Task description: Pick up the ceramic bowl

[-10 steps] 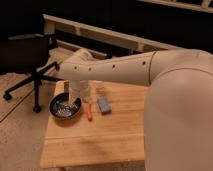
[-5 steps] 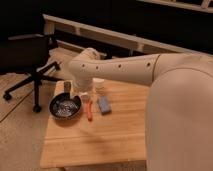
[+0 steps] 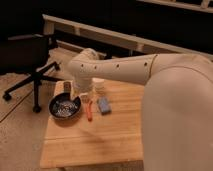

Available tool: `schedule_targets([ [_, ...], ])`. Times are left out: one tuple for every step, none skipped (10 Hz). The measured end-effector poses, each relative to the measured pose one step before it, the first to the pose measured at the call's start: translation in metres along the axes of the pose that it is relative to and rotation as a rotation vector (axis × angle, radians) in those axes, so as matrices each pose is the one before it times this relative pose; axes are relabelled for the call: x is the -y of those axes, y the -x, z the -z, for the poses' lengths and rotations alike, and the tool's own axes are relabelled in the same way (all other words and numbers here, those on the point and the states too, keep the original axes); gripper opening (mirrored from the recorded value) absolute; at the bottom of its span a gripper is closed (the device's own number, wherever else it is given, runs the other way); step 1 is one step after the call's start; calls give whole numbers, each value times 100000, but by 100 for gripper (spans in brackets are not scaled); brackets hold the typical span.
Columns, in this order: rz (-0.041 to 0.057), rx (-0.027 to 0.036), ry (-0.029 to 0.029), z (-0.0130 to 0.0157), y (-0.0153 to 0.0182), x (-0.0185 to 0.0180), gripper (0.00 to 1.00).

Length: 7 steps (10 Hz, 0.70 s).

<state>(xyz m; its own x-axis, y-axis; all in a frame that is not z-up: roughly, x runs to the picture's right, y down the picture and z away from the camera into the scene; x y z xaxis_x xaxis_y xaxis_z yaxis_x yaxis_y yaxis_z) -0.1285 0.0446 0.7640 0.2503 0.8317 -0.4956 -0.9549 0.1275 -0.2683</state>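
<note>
Since a second ago the white arm [image 3: 125, 70] has swung its wrist end a little to the right, and it now drops more steeply toward the table. The bowl and the small things beside it lie where they did.

The arm's bulky white casing [image 3: 180, 115] fills the right of my view, well to the right of the gripper. Behind the gripper the room is dark, crossed by a long pale rail [image 3: 125, 37]. A pale speckled floor [image 3: 20, 140] spreads out to its left. A black swivel office chair [image 3: 30, 60] on a star base stands on that floor, left of and behind the gripper and apart from the table.

The light wooden plank table [image 3: 95, 142] lies under the gripper and stretches toward me.

The gripper [image 3: 76, 93] hangs at the end of the arm, well above the table's far left part. It stands part open, and I cannot tell whether it holds anything.

The round, shallow black ceramic bowl with whitish speckles inside [image 3: 64, 107] sits on the table just left of and nearer me than the gripper. Its far right rim is right at the gripper in my view, and I cannot tell if they touch.

A blue rectangular block [image 3: 104, 105] lies to the gripper's right. A small white cylindrical cup [image 3: 98, 84] stands behind and right of it, partly hidden by the arm. A thin orange stick-shaped thing [image 3: 89, 111] lies just right of the gripper, between bowl and block.
</note>
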Motion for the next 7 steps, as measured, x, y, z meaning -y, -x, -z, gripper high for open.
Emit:
schedule_targets([
  [2129,-4752,-1593,-1572,200,-199,65],
  [-100,-1728,-16,-603,190,31,65],
  [-913,-3301,493,-1058,299,160,65],
  [-2606,-4138,2020,-1340,616,98,65],
  [-2552,-2407,1131,-810,693,283,65],
  [-2491,-2669,538,-773,662,459,65],
  [-1602,-2314,364,-740,633,261,65],
])
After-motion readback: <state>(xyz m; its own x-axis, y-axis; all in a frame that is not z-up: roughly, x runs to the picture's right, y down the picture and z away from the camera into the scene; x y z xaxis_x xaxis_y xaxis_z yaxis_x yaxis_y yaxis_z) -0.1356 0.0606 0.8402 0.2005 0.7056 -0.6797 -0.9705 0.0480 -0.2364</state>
